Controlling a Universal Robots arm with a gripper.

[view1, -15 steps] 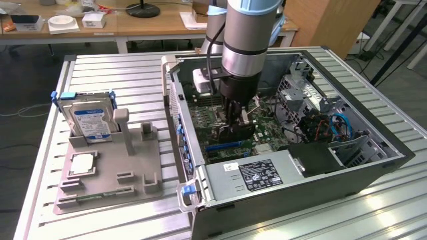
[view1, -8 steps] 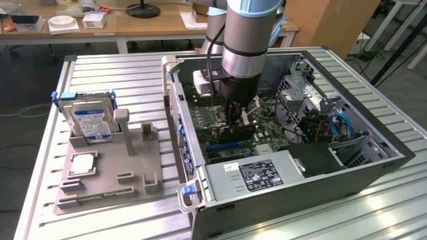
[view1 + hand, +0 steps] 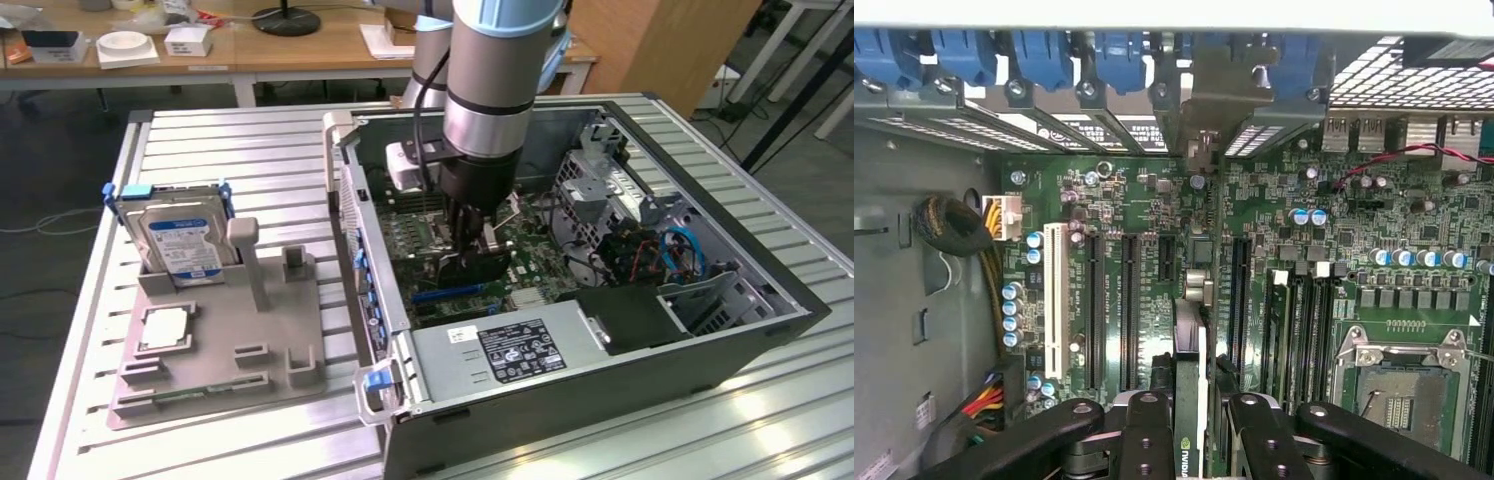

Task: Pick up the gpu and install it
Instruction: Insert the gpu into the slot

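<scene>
I have the gpu [image 3: 1189, 345] clamped edge-on between my fingers [image 3: 1149, 425]. The gripper [image 3: 1199, 405] is closed on it, down inside the computer case [image 3: 747, 290]. Beyond the fingertips, its metal bracket [image 3: 1199, 135] reaches the case's rear wall, beneath the blue clips [image 3: 1044, 55]. To either side of the fingers, long black slots [image 3: 1239, 300] run along the motherboard [image 3: 1354, 220]. Whatever lies directly under the gpu is hidden, so I cannot tell whether its edge has met a slot. I judge this to be the seating step. It calls for a straight push with the gpu square, not tilted.
</scene>
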